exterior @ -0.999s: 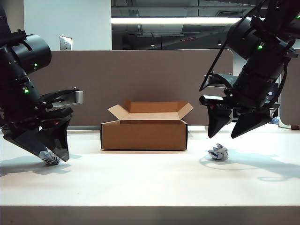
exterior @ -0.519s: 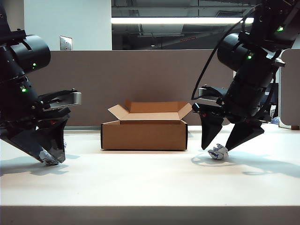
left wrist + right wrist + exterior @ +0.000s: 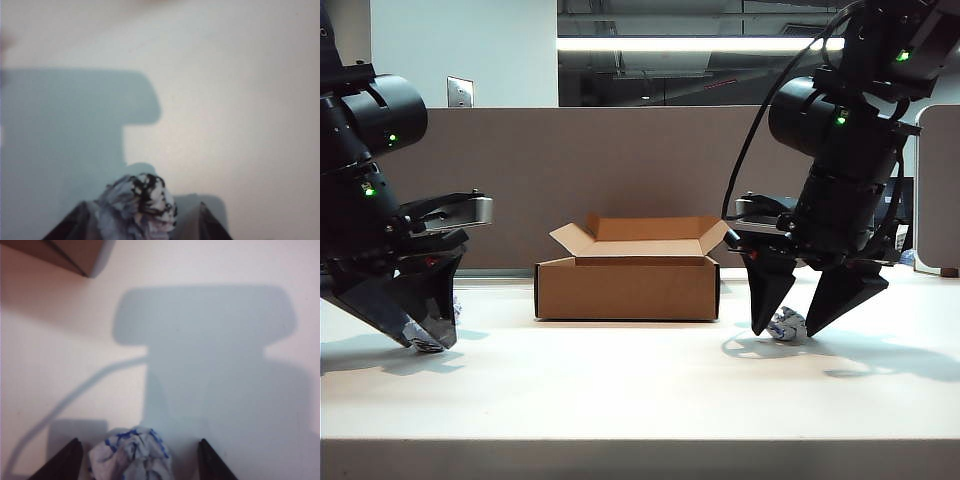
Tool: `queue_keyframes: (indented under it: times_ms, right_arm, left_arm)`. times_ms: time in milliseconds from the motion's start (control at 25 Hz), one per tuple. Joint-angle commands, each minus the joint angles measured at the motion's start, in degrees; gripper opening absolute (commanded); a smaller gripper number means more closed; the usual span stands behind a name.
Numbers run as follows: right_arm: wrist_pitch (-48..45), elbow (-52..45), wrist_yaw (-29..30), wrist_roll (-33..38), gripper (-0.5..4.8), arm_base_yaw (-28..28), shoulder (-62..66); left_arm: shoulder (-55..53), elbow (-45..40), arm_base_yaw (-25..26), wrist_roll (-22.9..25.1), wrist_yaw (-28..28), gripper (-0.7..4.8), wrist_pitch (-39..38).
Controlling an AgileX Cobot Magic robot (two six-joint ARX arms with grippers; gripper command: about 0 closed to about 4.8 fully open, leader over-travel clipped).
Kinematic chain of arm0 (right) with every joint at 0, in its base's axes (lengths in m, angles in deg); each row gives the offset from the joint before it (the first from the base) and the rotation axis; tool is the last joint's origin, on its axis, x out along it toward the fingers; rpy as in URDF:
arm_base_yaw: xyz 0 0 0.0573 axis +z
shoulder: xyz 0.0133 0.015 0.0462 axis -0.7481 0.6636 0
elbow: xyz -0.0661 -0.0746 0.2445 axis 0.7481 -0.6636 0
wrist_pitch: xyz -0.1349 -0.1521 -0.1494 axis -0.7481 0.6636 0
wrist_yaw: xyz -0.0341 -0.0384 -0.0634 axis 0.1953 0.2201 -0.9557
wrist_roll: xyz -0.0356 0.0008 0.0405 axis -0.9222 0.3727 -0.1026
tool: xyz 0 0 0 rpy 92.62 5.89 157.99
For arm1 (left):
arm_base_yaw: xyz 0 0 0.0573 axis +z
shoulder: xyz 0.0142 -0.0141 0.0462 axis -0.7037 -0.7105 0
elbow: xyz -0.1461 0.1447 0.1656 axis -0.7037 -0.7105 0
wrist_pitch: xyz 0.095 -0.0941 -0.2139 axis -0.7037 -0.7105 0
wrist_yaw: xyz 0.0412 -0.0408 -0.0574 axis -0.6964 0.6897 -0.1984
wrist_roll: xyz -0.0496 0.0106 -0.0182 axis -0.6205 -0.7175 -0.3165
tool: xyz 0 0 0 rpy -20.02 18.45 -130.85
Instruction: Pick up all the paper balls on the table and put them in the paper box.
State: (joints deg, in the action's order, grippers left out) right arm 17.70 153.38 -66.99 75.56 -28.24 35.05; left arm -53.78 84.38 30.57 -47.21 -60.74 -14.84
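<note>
Smooth matt white table (image 3: 640, 390), plain brown matt cardboard box (image 3: 626, 288), rough crumpled white printed paper balls (image 3: 131, 456), glossy-ish black plastic grippers (image 3: 803, 322).

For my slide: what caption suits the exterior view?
Open left gripper and right gripper each straddle a paper ball beside the paper box.

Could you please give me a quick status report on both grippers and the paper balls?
Left gripper open, straddling left paper ball. Right gripper open, straddling right paper ball. Paper box between them, nothing blocking.
</note>
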Motion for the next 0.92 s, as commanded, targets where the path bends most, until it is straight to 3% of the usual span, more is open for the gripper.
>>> queue_keyframes:
  times_ms: [40,200,280,400,559,599,679,919]
  right_arm:
    - [2.4,0.0,-0.1,0.2,3.13,0.1,-0.2]
    - [3.7,0.0,-0.1,0.2,2.2,0.1,-0.2]
    - [3.9,0.0,-0.1,0.2,1.87,0.1,-0.2]
    - [3.9,0.0,-0.1,0.2,1.47,0.1,-0.2]
    - [3.2,0.0,-0.1,0.2,1.21,0.1,-0.2]
    - [3.1,0.0,-0.1,0.2,1.01,0.1,-0.2]
    - [3.1,0.0,-0.1,0.2,0.94,0.1,-0.2]
    - [2.6,0.0,-0.1,0.2,0.84,0.1,-0.2]
  left_arm:
    - [-0.2,-0.3,0.0,-0.2,-0.3,2.78,-3.3]
    - [-0.2,-0.3,0.0,-0.2,-0.1,2.61,-3.6]
    - [-0.2,-0.3,0.0,-0.2,0.0,2.1,-3.6]
    - [-0.2,-0.3,0.0,-0.2,1.0,1.78,-3.6]
    - [-0.2,-0.3,0.0,-0.2,1.2,1.72,-3.1]
    - [-0.2,-0.3,0.0,-0.2,1.2,1.45,-2.9]
    - [-0.2,-0.3,0.0,-0.2,1.2,1.08,-2.7]
    - [-0.2,-0.3,0.0,-0.2,1.2,0.88,-1.5]
